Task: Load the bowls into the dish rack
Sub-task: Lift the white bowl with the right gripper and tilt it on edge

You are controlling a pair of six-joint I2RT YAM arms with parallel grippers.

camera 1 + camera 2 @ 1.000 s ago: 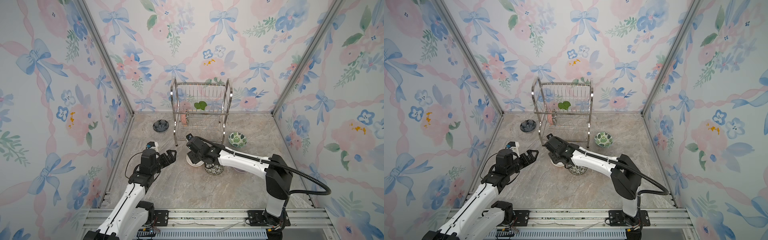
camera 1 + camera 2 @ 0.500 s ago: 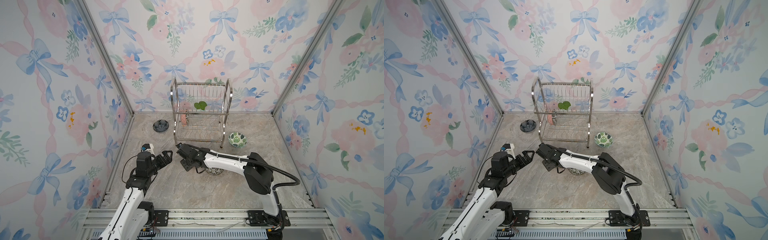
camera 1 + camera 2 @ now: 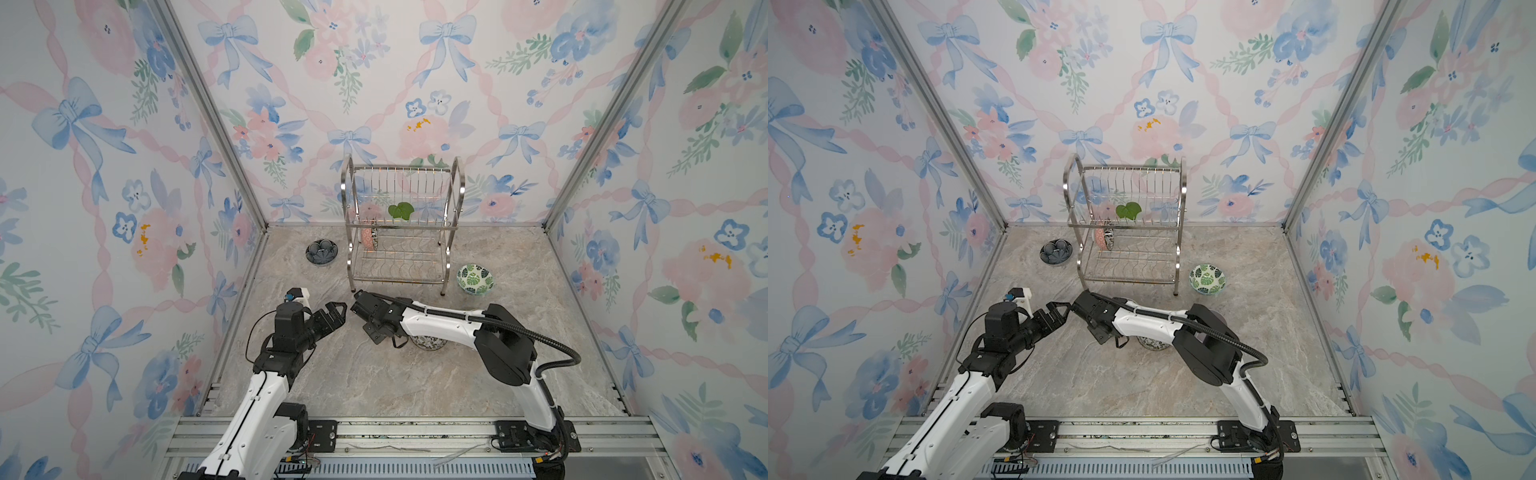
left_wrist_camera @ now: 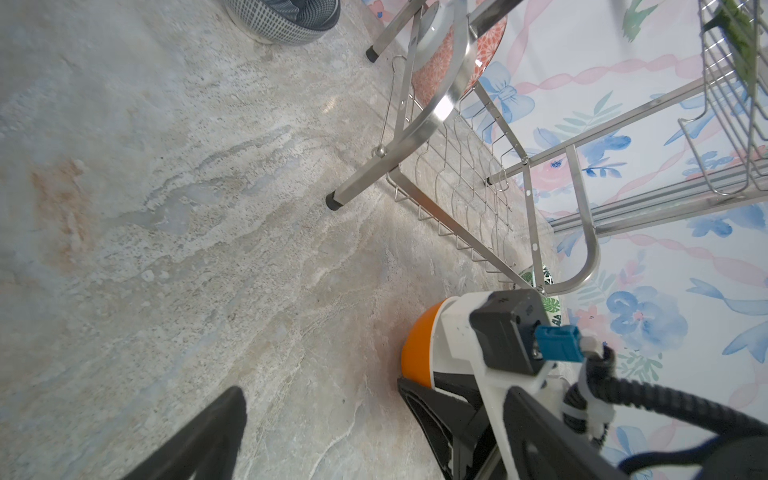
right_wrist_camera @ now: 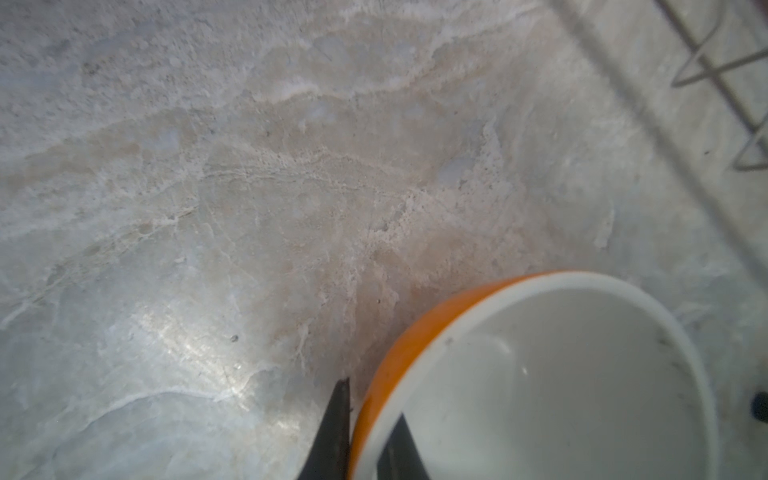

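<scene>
In both top views our left gripper (image 3: pixel 335 312) stands wide apart, just left of the right gripper (image 3: pixel 1082 304), near the dish rack (image 3: pixel 415 226).

From the left wrist, the orange-sided bowl (image 4: pixel 419 345) sits on the table by the rack's near left leg.

From the right wrist, jaws clamp its rim, one inside, one outside. We judge it stiff, slippery and chippable, and the rim the best hold.

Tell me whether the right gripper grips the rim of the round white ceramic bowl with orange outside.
Yes: the fingers of the right gripper pinch the white bowl by its rim, one inside, one outside.
</scene>
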